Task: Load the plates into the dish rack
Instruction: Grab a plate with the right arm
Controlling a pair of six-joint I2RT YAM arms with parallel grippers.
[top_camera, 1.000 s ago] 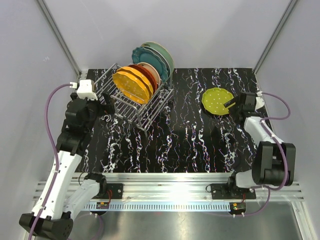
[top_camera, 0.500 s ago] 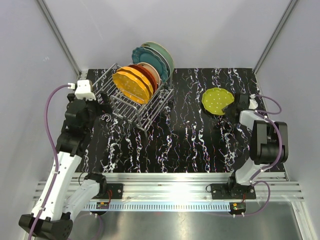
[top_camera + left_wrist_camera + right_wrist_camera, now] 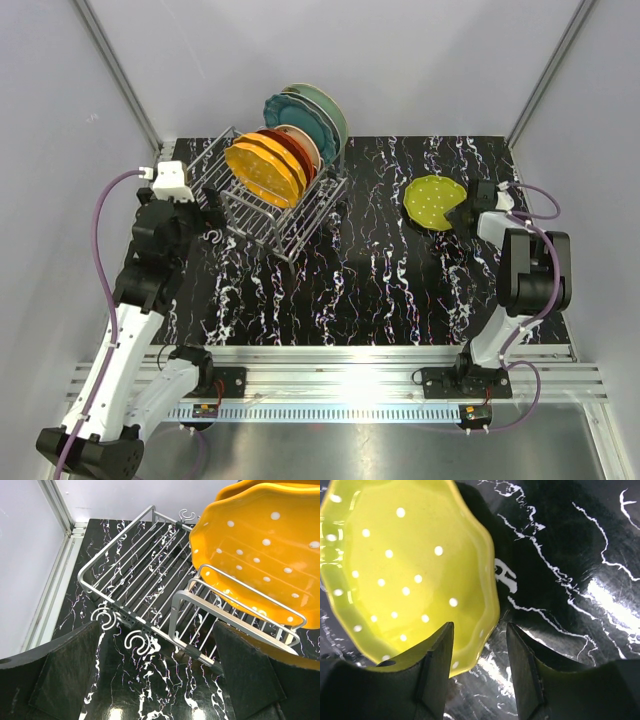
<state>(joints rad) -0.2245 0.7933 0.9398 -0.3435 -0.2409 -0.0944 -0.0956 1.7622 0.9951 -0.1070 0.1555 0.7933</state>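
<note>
The dotted lime green plate lies flat on the black table at the right; it also shows in the right wrist view. My right gripper is open, its jaws straddling the plate's near right rim with gaps on both sides. The dish rack holds the dotted orange-yellow plate, the red-orange plate, the cream-centred plate, the dark teal plate and the mint green plate on edge. My left gripper is open and empty at the rack's near left corner.
The rack's flat slotted part at the left holds nothing. Two wire hooks stick out from the rack's near edge. White walls and metal posts enclose the table at the back and sides.
My right arm has folded in and its gripper has slid onto the lime green plate's right rim. The left arm has barely moved.
</note>
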